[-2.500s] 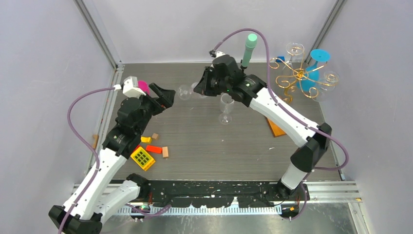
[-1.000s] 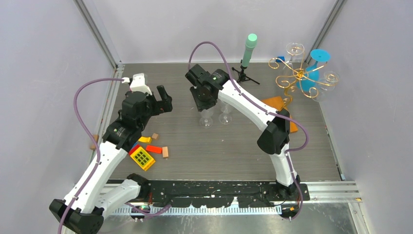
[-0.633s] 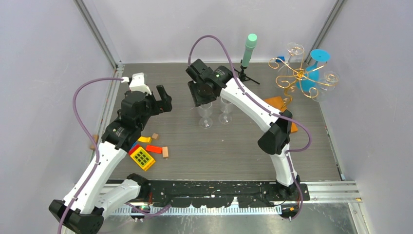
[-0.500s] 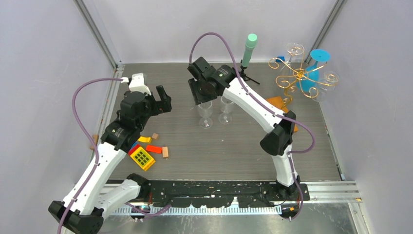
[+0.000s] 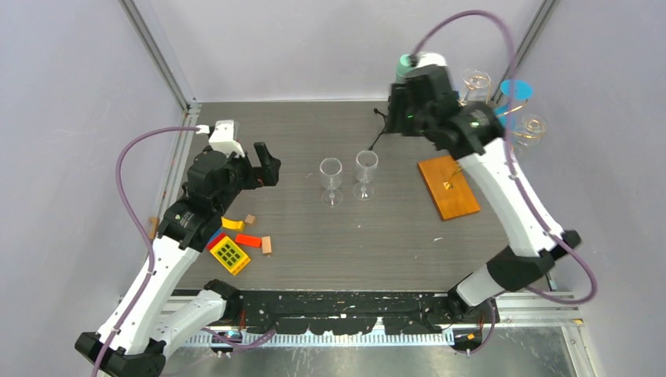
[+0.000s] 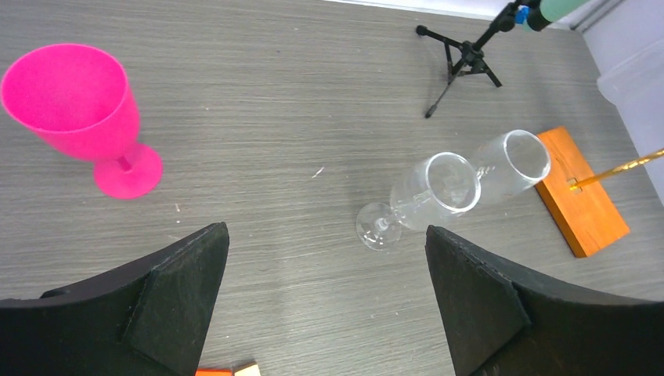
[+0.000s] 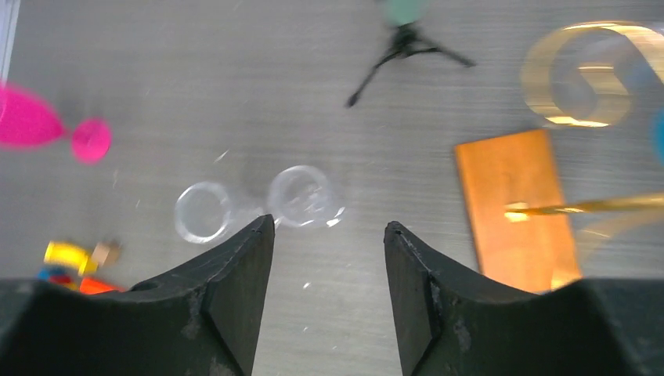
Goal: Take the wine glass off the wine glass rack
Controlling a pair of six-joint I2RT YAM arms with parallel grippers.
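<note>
Grey wood-grain table [image 5: 314, 236], pale walls all round, and here's how things stand. The wine glass rack [image 5: 448, 187] sits right of centre in the top view with its orange base flat on the table. Its gold curls, in the upper right, are mostly hidden behind the right arm. Up by those curls cluster other clear glasses [image 5: 474, 81] and a blue glass [image 5: 514, 89].

At centre frame two clear wine glasses [image 5: 331, 174] stand upright, just beside each other (off the rack, feet on the table).

The right gripper [image 7: 329, 225] hangs high in the upper right near the rack's top, jaws parted to a middling gap with nothing between them. The left gripper [image 6: 325, 235] hovers left of centre, jaws spread wide and empty too.

In the left wrist view a pink goblet [image 6: 74, 94] stands upper left and a black tripod [image 6: 462, 59] upper right. Toy blocks [image 5: 230, 253] lie at the lower left of the top view.
</note>
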